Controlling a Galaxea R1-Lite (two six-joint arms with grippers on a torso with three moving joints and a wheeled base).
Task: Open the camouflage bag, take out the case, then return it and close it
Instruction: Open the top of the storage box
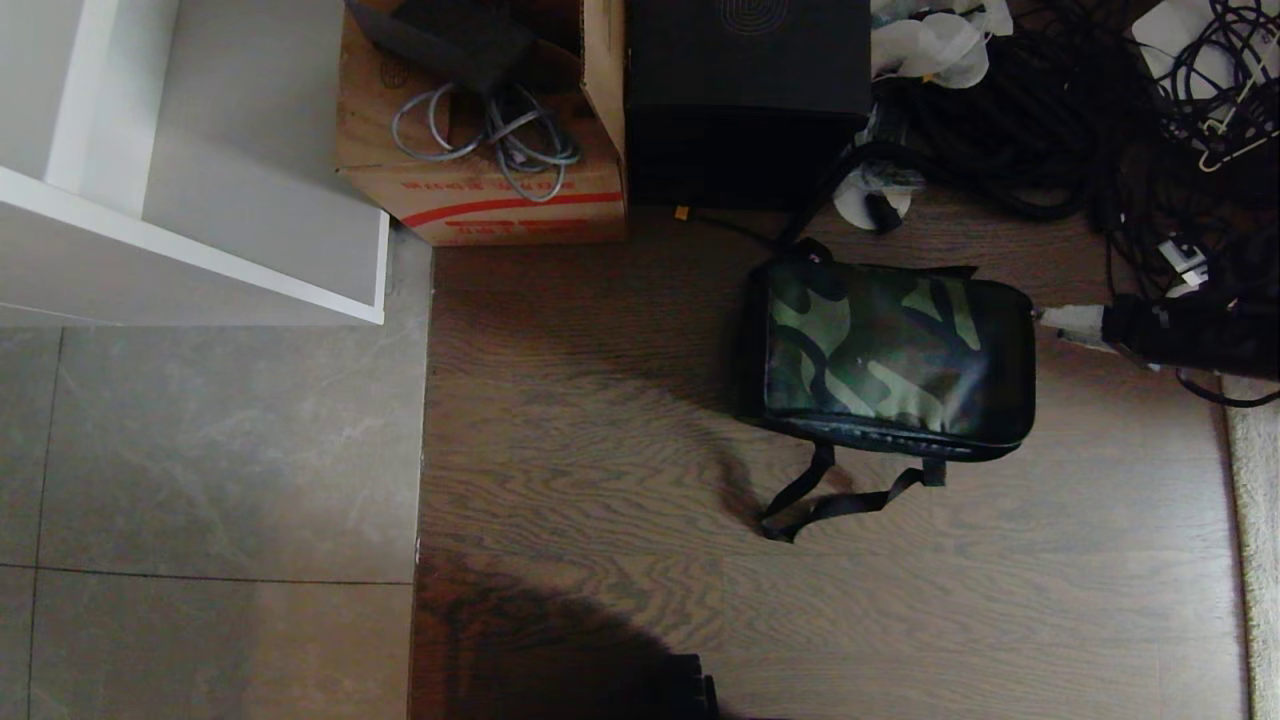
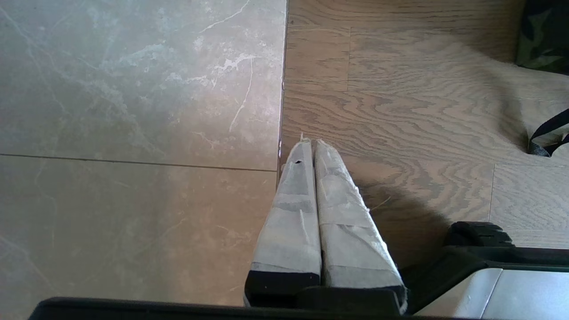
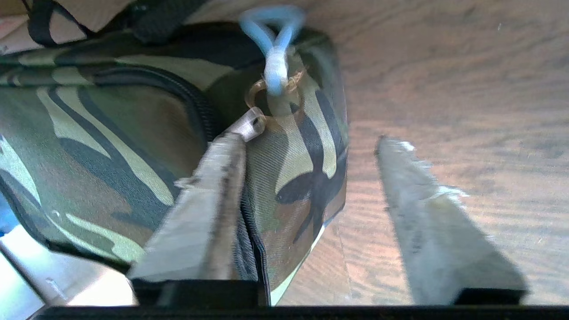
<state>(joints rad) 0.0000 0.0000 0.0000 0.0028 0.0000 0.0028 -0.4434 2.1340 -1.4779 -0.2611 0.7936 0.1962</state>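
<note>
Right end effector point(image 3: 311, 142) is spread fairly wide with nothing in it. In the right wrist view one finger point(image 3: 209, 209) lies against the end panel of the camouflage bag point(image 1: 890, 355), right along the zipper line, and the other hangs out over bare wood floor point(image 1: 580, 420). The light blue zipper pull point(image 3: 275, 58) sits just past the fingertips, looped through a little metal ring, apart from both fingers as far as I can see.

From the head view the bag is lying on the wood floor, lid zipped, black shoulder strap point(image 1: 830, 500) trailing loose toward me. The right arm only shows as a dark shape with a pale tip at the bag's right end. The case isn't visible anywhere, so I'm guessing it's inside the bag.

Handling-wise: the bag looks soft and a bit slick, so I expect it'll slide or buckle if I tug the zipper hard with nothing bracing it. The pull is the spot to pinch, small and floppy though, so I'd go slow.

Left end effector point(image 2: 311, 146) is parked with its taped fingers pressed together, empty, hanging over the seam between tile and wood.

Behind the bag: a cardboard box point(image 1: 480, 190) with a red stripe, a plain black box point(image 1: 745, 100), and a mess of cables point(image 1: 1080, 110).
</note>
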